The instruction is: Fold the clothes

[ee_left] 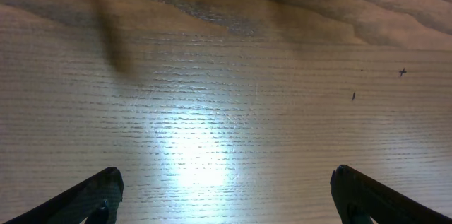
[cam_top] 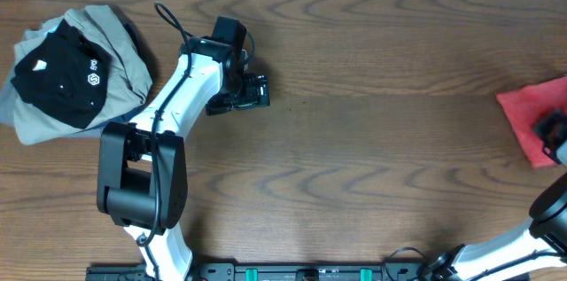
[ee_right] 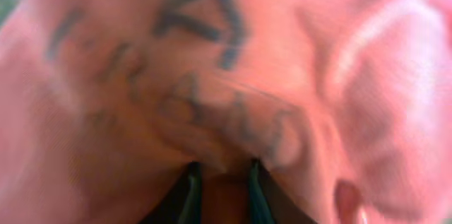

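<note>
The coral-red T-shirt [cam_top: 524, 105] lies folded flat at the table's right edge. It fills the right wrist view, where the T-shirt [ee_right: 212, 75] shows its lettering dark through the cloth. My right gripper [cam_top: 551, 130] sits on it, and in its own view the right gripper [ee_right: 222, 171] has its jaws narrow but opening, with no red cloth pinched between them. My left gripper [cam_top: 252, 93] hovers over bare wood left of centre, far from the clothes. In the left wrist view the left gripper [ee_left: 226, 189] stands wide open with nothing in it.
A black piece with a white logo [cam_top: 60, 75] lies on a khaki-grey piece [cam_top: 124, 50] at the far left. The left arm's base [cam_top: 202, 275] stands near the front left. The wooden table [cam_top: 372, 157] stretches between the two arms.
</note>
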